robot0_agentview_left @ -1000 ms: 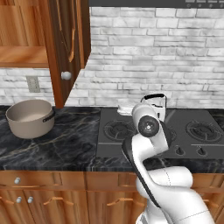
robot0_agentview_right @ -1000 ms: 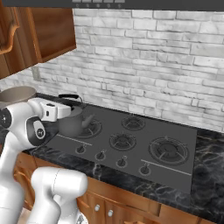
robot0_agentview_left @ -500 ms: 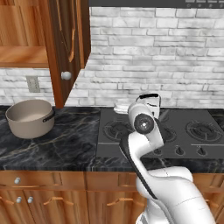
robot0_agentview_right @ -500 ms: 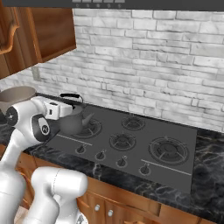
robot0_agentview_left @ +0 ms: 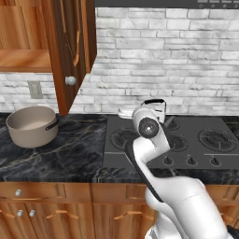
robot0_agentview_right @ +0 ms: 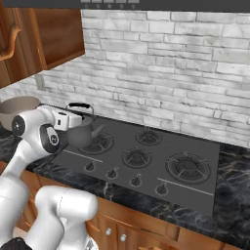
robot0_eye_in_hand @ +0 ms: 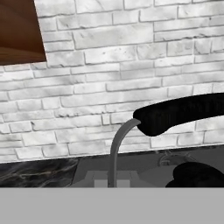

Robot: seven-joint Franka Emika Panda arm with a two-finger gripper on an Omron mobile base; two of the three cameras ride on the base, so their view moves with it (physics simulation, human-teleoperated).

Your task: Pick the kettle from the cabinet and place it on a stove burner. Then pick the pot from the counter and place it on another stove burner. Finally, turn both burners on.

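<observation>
Pinching the kettle (robot0_agentview_right: 84, 132) by its thin arched handle (robot0_eye_in_hand: 175, 114), the gripper (robot0_agentview_right: 73, 118) is pressed tight, kettle hanging in the air over the cooktop (robot0_agentview_right: 195, 141).

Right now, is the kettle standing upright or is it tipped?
Upright. In the right base view the kettle hangs level above the cooktop, handle arched on top, spout pointing sideways.

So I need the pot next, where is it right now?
The pot sits on the black counter at the left of the left base view, below the open cabinet and left of the stove.
</observation>
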